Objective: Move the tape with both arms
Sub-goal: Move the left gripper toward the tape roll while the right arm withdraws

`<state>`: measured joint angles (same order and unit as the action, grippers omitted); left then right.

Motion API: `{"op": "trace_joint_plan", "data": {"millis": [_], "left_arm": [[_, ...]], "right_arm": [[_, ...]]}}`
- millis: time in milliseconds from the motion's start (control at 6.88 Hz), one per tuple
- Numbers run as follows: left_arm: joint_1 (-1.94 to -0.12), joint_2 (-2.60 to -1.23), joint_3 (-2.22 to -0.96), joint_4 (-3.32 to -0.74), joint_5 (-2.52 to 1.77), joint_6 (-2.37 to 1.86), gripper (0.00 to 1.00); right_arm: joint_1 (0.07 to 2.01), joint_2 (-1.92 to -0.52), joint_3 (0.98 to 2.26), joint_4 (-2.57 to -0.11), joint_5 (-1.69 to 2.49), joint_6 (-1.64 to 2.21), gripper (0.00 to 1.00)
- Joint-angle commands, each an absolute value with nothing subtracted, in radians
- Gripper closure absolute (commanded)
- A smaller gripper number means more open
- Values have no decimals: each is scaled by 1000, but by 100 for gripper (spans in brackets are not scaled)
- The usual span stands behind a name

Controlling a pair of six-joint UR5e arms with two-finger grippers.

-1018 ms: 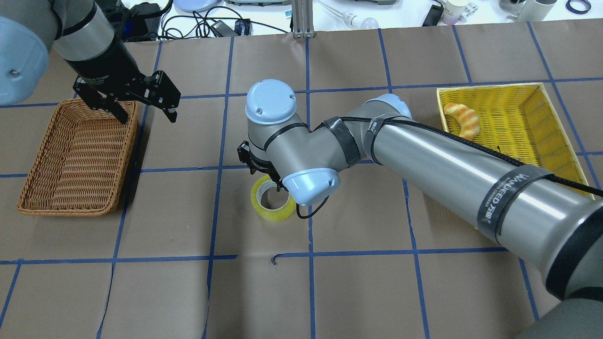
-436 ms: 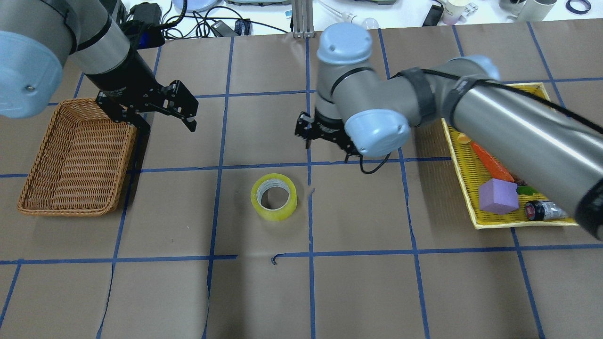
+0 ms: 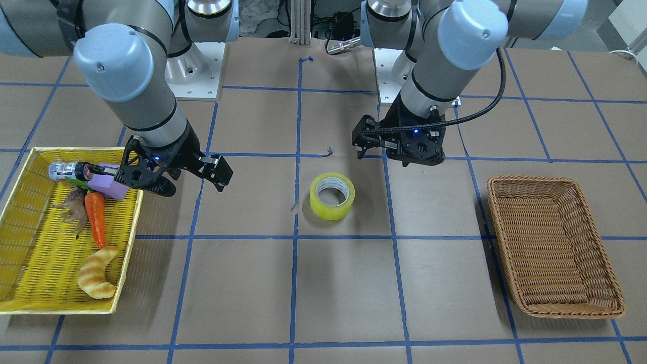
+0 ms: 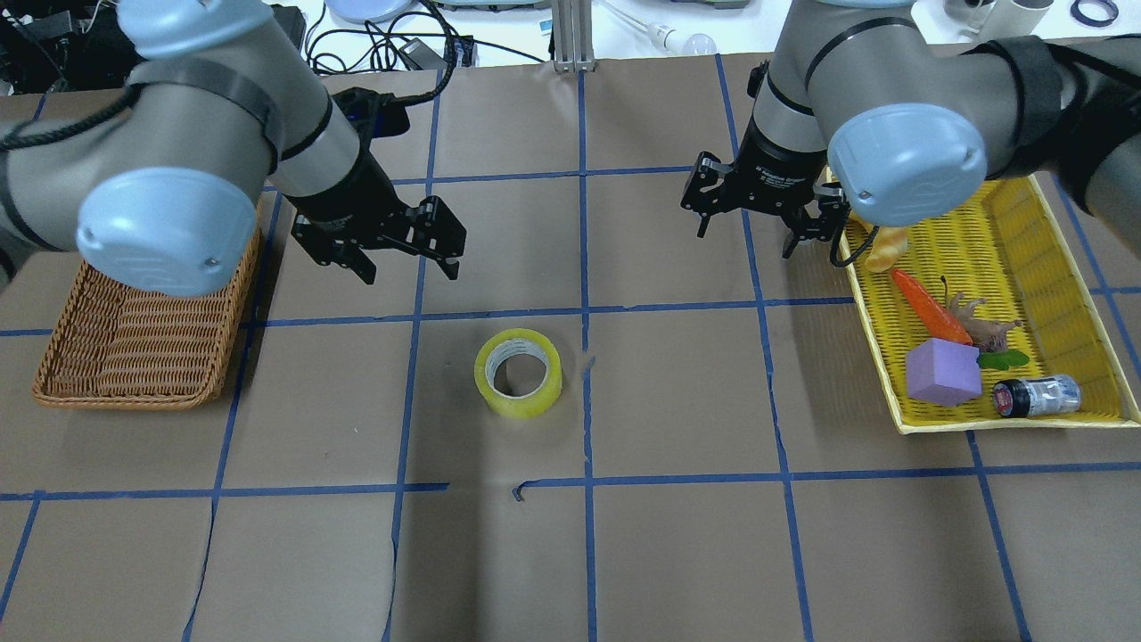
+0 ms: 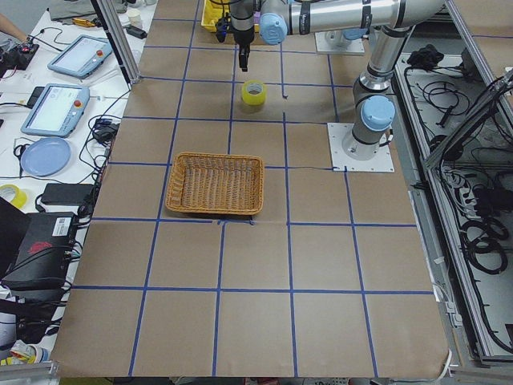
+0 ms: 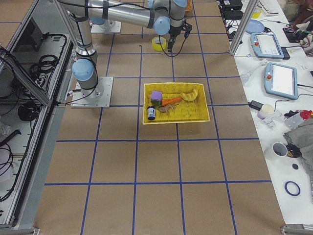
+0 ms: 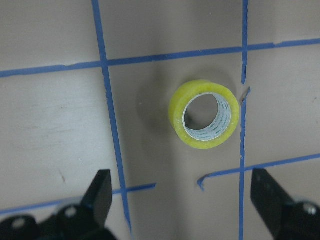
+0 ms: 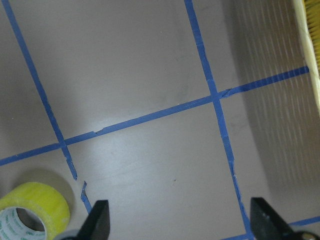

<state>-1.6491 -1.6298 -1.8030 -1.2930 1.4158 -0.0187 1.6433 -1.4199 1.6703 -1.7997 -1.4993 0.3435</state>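
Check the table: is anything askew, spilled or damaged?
Only the blue grid tape stands out. Near the tape roll one line has a gap and a curled loose end, and the vertical line beside the roll is broken. Nothing is spilled; the roll lies flat, hole up.

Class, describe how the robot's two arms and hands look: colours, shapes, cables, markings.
Both the left arm and right arm are silver-grey tubes with light blue domed joint caps and black straps. A black cable runs along the left one. The left hand and right hand are black, two-fingered, with blue lights.
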Motion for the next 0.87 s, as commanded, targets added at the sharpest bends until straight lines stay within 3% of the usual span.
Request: {"op": "trace_joint_plan", "data": {"millis": [0, 727], "left_arm": [[-1664, -1669, -2009, -992, 1416, -60, 0], [-1724, -1805, -2029, -908, 1413, -75, 0]], "right_arm": [[1631, -1451, 1671, -1784, -1535, 273, 0], [1626, -1491, 1637, -1773, -1566, 144, 0]]}}
